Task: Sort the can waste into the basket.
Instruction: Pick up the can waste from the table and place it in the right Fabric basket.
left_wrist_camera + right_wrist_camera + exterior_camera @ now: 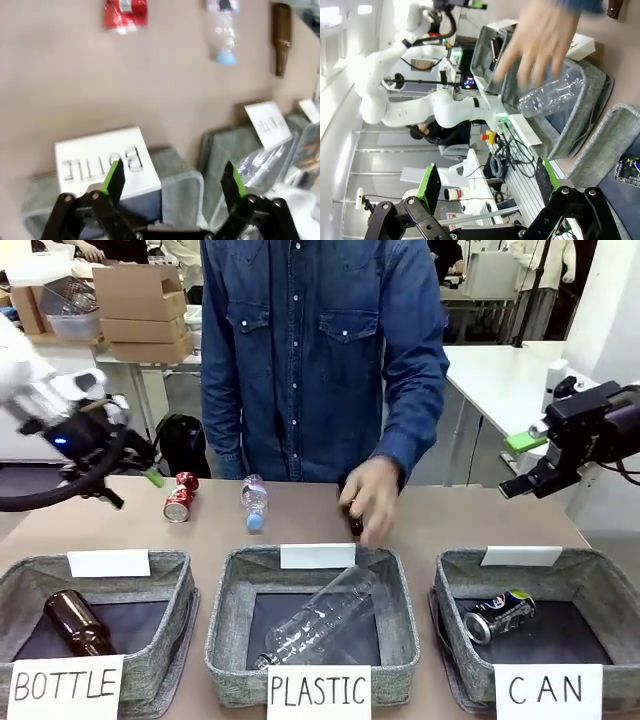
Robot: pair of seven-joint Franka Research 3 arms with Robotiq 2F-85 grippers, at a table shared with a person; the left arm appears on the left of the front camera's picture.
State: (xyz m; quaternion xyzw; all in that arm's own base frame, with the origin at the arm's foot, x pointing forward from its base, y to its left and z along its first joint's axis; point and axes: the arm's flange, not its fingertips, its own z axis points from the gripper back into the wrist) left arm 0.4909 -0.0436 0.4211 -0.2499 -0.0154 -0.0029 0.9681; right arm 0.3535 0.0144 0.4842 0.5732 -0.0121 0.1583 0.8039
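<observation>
Left jaws and right jaws spread wide, empty, raised above tabletop (470, 525). Red can (179, 502) lying on tabletop, far left side. Dark can (498, 615) inside CAN basket (612, 578), at right.

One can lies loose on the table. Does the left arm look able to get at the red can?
Probably yes: the left gripper hangs open close to the red can, bare table between them, and the person's hand is farther along.
</observation>
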